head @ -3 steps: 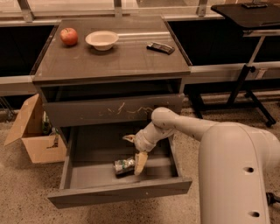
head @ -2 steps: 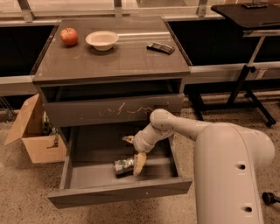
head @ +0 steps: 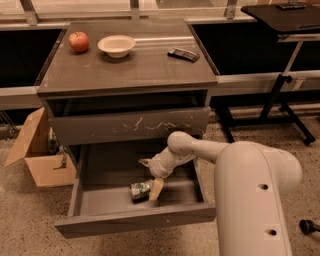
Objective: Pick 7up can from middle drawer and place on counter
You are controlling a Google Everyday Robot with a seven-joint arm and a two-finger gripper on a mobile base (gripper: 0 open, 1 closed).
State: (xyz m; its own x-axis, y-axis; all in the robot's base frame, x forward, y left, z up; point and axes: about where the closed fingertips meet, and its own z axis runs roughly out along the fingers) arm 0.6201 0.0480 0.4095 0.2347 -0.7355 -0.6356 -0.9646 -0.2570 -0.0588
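Item 1. 7up can (head: 140,190): lying on its side on the floor of the middle drawer (head: 100,197), near the front panel and a little right of centre. Green and white label partly visible.

Item 2. Middle drawer: pulled fully out, below a shut drawer front with pale scratches (head: 130,127). It holds only the can and the hand.

Item 3. Hand (head: 149,176): inside the open drawer, at the end of the pale arm (head: 215,150), which reaches in from the right. Its fingers stand apart. One pale finger (head: 156,189) points down, just beside the can's right end; whether it touches cannot be told. The other finger points left, above the can and clear of it. The can is not clamped.

Item 4. Worktop (head: 140,70): grey-brown top of the cabinet. It carries a red apple (head: 79,41) at the rear left, a white bowl (head: 116,45) just right of the apple, and a small dark flat device (head: 183,54) at the rear right.

Item 5. Surroundings: an open cardboard box (head: 37,150) on the floor to the left of the cabinet, and a black table (head: 285,12) on thin legs at the rear right.
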